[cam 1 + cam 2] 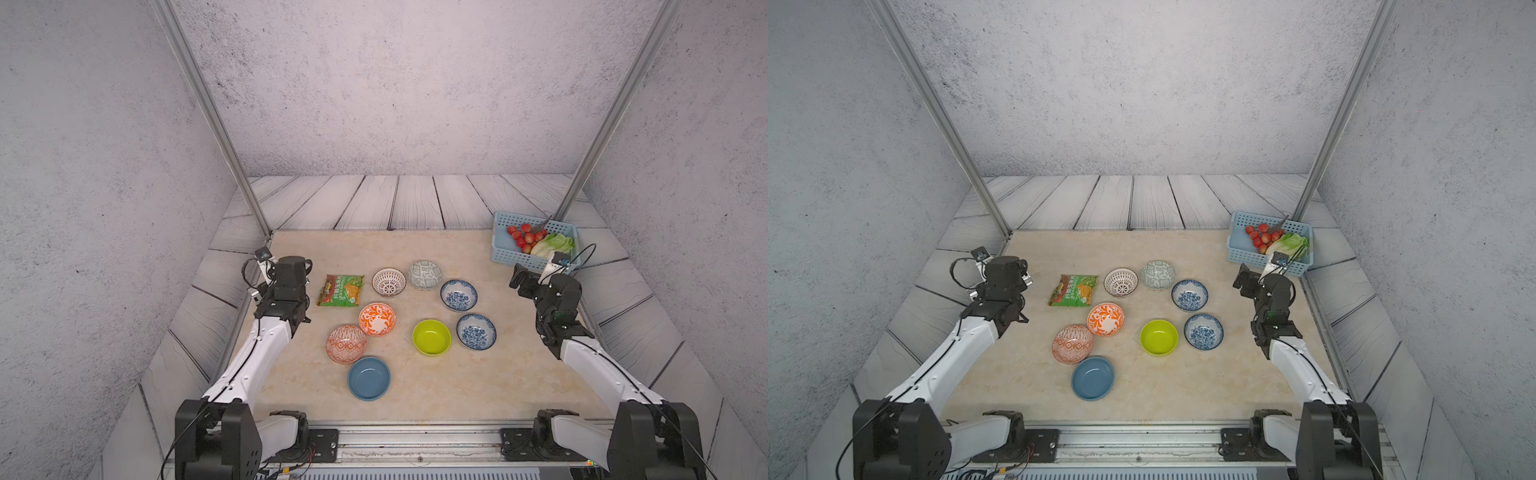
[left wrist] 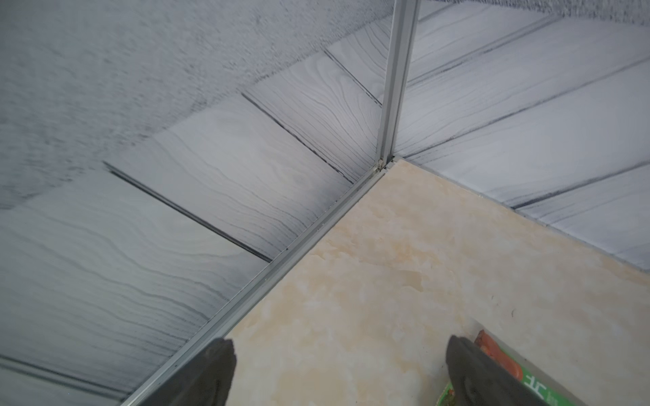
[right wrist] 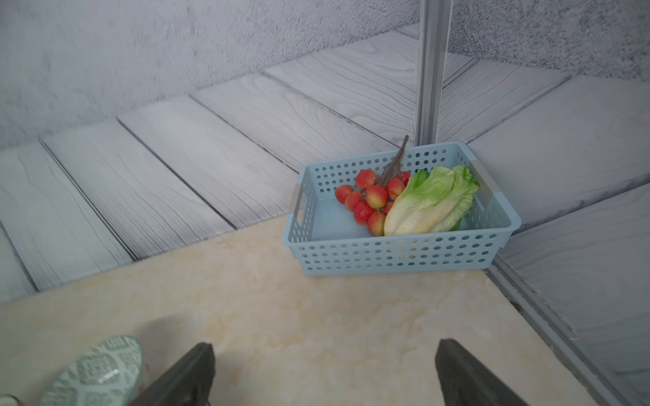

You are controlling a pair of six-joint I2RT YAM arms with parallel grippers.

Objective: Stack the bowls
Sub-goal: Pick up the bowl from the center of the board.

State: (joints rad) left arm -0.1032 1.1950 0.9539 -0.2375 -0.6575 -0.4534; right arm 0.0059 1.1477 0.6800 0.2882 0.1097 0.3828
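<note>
Basket [image 3: 397, 253] holding red fruits [image 3: 369, 202] and lettuce [image 3: 429, 204], eight bowls [image 1: 431, 336] lying unstacked

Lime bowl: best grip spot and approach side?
Pinch the rim of the lime bowl from above, one finger inside, one outside: it sits upright, mouth open. Probably take its near edge, where the table is bare; a blue-floral bowl crowds its right side.

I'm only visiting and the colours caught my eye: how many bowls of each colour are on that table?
Blue-floral white bowls: 2
Orange-patterned bowls: 2
Grey-green patterned bowl: 1
White bowl with dark radial lines: 1
Lime bowl: 1
Plain blue bowl: 1
Total: 8 bowls, none stacked yet.
</note>
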